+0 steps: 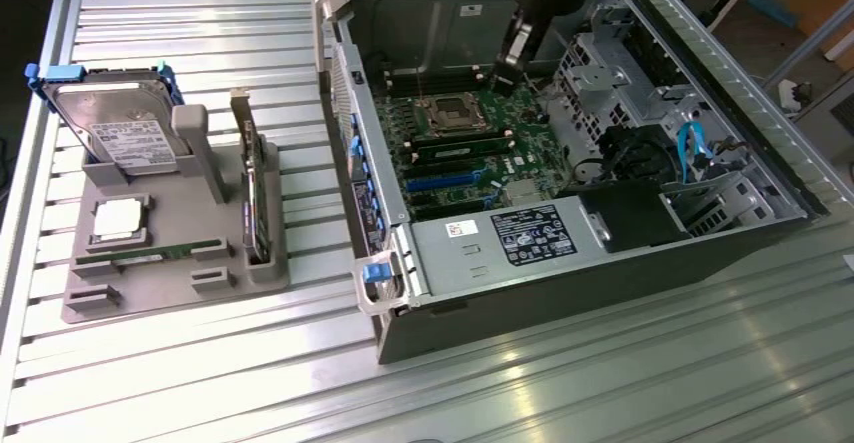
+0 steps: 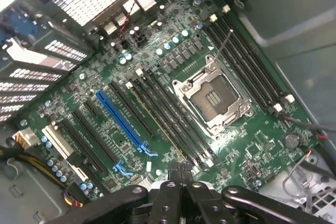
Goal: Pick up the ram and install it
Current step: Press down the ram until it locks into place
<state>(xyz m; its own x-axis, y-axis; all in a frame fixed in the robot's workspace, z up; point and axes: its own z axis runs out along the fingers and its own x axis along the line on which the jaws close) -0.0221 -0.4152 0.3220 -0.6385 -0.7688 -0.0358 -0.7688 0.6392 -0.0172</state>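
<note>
**Exterior view.** The gripper [image 1: 507, 83] hangs inside the open computer case [image 1: 400, 23], toward twelve o'clock of the motherboard [image 1: 534, 143] and just beyond the CPU socket [image 1: 445, 113]. Its claw is pressed together and pinches nothing that I can see. One ram stick [image 1: 140, 255] lies flat along the front of the grey tray [image 1: 174, 293], out at nine o'clock from the case and well apart from the arm. A second stick [image 1: 461, 148] appears to be seated in a slot just at six o'clock of the socket.

Counted: two ram sticks, one hard drive [image 1: 114, 128] with blue clips, one upright expansion card [image 1: 244, 163], one square silver chip [image 1: 118, 218] on the tray, one case, one gripper.

**Wrist view.** The gripper [image 2: 179, 170] shows its two fingers closed tip to tip above the motherboard [image 2: 252, 145], over the ends of the long black slots beside the CPU socket [image 2: 212, 98]. One socket, one blue slot [image 2: 123, 124], and a bank of memory slots on each side of the socket. I cannot tell for certain which slots are filled.

**Risk.** The socket lies open and close by, so a drop slightly off line could crush its contacts. Closed tips pushing on a stick that is not square in its slot could flex the board — or leave one end unlatched.
</note>
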